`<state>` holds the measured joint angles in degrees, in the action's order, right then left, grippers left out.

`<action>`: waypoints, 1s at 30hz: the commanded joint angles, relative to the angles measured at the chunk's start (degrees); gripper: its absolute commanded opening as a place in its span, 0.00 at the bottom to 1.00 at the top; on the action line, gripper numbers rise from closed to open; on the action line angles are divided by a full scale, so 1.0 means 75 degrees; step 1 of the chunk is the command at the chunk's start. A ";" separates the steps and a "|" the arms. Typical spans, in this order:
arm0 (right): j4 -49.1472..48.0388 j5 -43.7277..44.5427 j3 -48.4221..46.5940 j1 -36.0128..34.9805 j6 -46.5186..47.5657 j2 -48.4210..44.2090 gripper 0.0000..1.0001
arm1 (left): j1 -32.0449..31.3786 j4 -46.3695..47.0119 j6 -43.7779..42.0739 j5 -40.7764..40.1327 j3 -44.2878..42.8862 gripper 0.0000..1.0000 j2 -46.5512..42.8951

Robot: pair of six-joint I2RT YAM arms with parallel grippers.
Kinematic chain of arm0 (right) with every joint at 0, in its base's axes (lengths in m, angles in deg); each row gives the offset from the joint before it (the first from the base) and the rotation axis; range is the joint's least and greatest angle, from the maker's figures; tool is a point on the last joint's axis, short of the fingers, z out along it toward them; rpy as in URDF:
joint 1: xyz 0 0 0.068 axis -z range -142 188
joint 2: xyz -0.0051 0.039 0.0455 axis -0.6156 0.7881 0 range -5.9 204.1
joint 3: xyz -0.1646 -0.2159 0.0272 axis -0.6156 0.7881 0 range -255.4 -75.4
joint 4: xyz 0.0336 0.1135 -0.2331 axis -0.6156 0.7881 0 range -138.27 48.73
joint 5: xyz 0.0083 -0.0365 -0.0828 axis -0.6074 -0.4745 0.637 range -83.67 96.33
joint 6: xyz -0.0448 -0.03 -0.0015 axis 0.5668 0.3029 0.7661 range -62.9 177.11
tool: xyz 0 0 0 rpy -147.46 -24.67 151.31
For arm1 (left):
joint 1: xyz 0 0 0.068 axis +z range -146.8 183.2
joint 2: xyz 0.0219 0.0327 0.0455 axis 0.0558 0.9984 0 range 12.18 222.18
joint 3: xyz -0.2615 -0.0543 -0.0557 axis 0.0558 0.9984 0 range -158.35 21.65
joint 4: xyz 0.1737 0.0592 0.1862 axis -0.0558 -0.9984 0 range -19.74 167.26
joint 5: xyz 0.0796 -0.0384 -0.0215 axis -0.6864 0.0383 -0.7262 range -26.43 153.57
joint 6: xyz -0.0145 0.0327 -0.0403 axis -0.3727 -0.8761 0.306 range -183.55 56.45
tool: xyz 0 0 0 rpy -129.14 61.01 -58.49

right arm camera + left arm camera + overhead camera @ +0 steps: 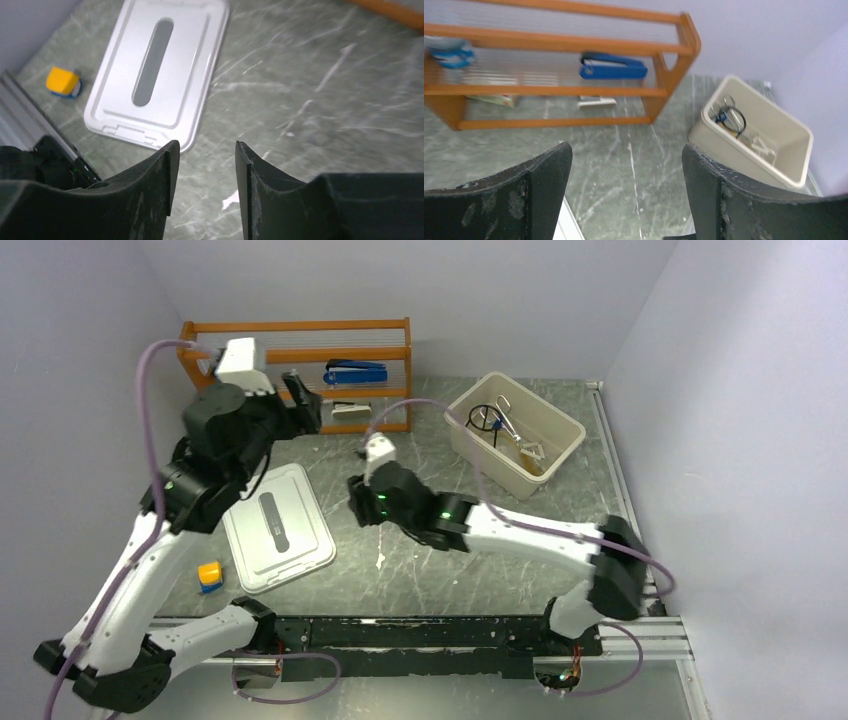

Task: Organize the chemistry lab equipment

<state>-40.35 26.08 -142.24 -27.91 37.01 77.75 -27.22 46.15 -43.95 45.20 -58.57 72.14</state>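
Note:
The chemistry lab equipment in view lies in a beige bin (488, 466) at the back right: a black wire ring (486, 418), metal tongs (510, 426) and a triangle (532, 452). The left wrist view shows the same bin (734, 155) with the ring (735, 120) inside. My left gripper (300, 395) is raised in front of the orange shelf, open (626, 150) with nothing between its fingers. My right gripper (356, 492) hangs over the middle of the table, just right of the grey lid, open (206, 145) and empty. A small white scrap (231, 200) lies on the table below it.
A grey lid (278, 525) lies flat at the left of the table. A yellow-and-blue block (209, 575) sits near the front left edge. The orange shelf (300, 335) at the back holds a blue stapler (355, 372) and stationery.

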 commanded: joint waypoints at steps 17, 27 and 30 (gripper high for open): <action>0.3183 0.0002 -0.5845 -0.0350 -0.0647 0.6855 0.42 | 0.0047 -0.0586 -0.0626 -0.1594 -0.0263 0.88 -0.1007; 0.3069 -0.0109 -0.4951 -0.0200 -0.0714 0.6580 0.26 | 0.0047 -0.0627 -0.0290 -0.1134 0.0104 0.86 -0.0752; 0.3096 -0.0247 -0.4546 -0.0096 -0.0681 0.6306 0.21 | 0.0047 -0.0569 -0.0240 -0.1087 0.0259 0.86 -0.0776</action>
<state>-21.09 24.76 -180.98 -30.10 31.78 126.74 -27.22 41.45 -46.92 35.67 -57.79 66.79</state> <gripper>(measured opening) 0.244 0.865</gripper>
